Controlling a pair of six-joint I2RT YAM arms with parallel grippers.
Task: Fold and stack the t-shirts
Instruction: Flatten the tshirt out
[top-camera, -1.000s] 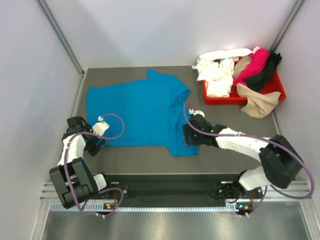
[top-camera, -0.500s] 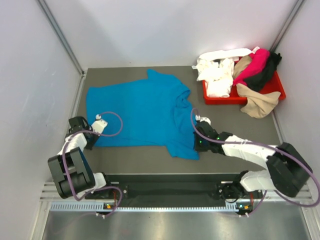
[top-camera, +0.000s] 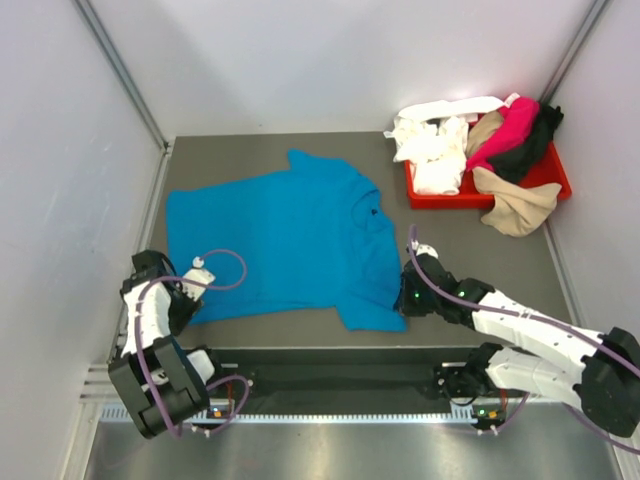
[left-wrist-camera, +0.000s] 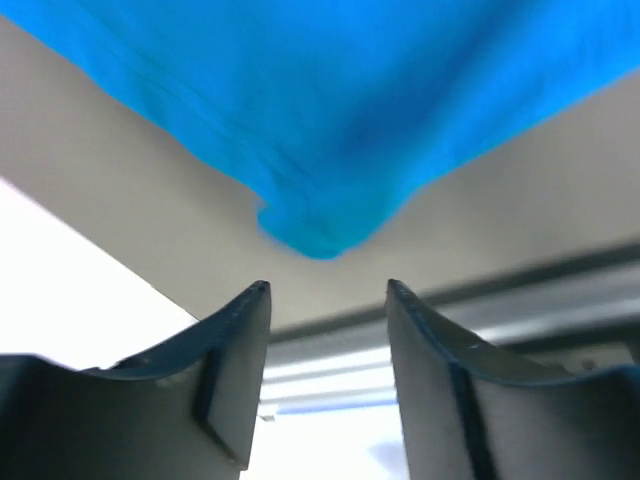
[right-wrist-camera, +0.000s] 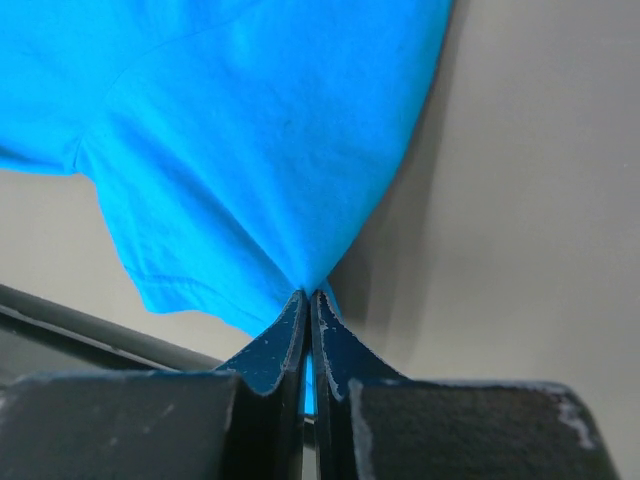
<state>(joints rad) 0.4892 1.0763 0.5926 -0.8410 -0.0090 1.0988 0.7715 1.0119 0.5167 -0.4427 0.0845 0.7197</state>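
Note:
The bright blue t-shirt (top-camera: 280, 240) lies spread across the grey table. My right gripper (top-camera: 403, 298) is at its near right edge. In the right wrist view that gripper (right-wrist-camera: 310, 296) is shut on a pinch of the blue cloth (right-wrist-camera: 250, 150), which pulls taut into a point. My left gripper (top-camera: 184, 300) is at the shirt's near left corner. In the left wrist view it (left-wrist-camera: 328, 290) stands open, with the blue corner (left-wrist-camera: 320, 235) just beyond the fingertips and nothing between them. White (top-camera: 435, 140), magenta (top-camera: 510, 125), black (top-camera: 535, 140) and tan (top-camera: 515, 205) t-shirts are heaped at the back right.
The red tray (top-camera: 548, 186) holds the heap of shirts at the back right, and the tan one spills over its near rim. Grey walls close in the table on the left, back and right. A metal rail runs along the near edge by the arm bases.
My right gripper shut on the shirt's edge and drew it right and toward the near edge. The left gripper moved nearer, shut, then opened again off the corner.

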